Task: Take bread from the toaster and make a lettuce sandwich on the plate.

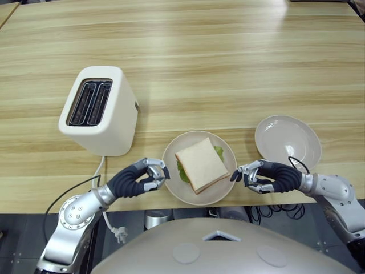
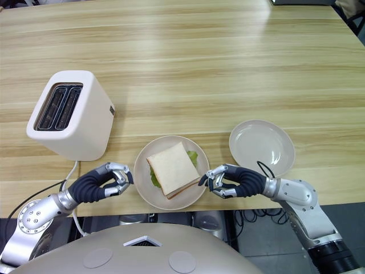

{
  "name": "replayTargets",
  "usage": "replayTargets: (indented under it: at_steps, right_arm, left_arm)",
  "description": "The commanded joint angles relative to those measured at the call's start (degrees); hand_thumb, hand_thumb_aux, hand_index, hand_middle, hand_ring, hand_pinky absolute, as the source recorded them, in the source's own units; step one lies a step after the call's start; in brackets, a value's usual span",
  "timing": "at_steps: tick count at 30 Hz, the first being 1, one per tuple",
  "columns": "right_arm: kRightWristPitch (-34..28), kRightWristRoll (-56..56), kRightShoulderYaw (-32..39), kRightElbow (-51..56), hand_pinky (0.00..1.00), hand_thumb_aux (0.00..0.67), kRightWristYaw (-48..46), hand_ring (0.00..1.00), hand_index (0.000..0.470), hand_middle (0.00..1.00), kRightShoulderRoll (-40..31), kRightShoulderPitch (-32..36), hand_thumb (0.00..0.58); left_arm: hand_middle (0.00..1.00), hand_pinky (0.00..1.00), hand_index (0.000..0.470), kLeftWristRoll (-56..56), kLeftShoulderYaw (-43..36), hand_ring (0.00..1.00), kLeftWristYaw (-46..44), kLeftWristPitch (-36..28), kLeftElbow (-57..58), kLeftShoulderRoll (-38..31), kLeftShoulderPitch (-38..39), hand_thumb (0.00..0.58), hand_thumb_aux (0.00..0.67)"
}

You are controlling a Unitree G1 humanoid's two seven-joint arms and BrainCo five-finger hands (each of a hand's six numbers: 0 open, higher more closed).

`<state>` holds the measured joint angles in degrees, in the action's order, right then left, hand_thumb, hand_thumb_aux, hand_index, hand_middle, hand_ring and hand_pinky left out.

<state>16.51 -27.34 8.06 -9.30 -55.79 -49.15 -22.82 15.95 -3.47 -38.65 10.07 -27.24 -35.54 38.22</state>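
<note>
Curled, fingertips drawn near thumbs and gripping nothing: left hand [image 1: 140,180] just left of the plate [image 1: 219,191], right hand [image 1: 263,176] just right of it. Count one toaster [image 1: 102,111] on the counter [image 1: 228,68] at the left, one sandwich [image 1: 201,164] with lettuce [image 1: 219,152] peeking out, lying on that plate. Count two plates in all, the second plate [image 1: 288,140] just beyond the right hand.

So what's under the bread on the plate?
Green lettuce pokes out from under the bread slice at its left and upper right edges, on the plate. The slice covers the rest, so anything lower down is hidden.
</note>
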Motion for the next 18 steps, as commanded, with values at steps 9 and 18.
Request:
replayTargets:
  at_steps: [9,18]
  right_arm:
    - [-0.49,9.19,-1.3,1.63,1.0,0.67,-3.35,1.0,0.46,1.0,-0.81,-2.24,0.58]
    - [-6.58,-5.28,-9.34,-3.72,0.0,0.0,0.7,0.0,0.0,0.0,8.77,3.69,0.0]
  left_arm:
    - [1.0,1.0,0.46,-12.6,-2.34,1.0,-0.06,0.95,7.61,-1.75,1.07,0.58,0.67]
    - [1.0,1.0,0.46,-14.18,-2.99,1.0,0.89,1.91,8.77,-0.47,-0.94,0.58,0.67]
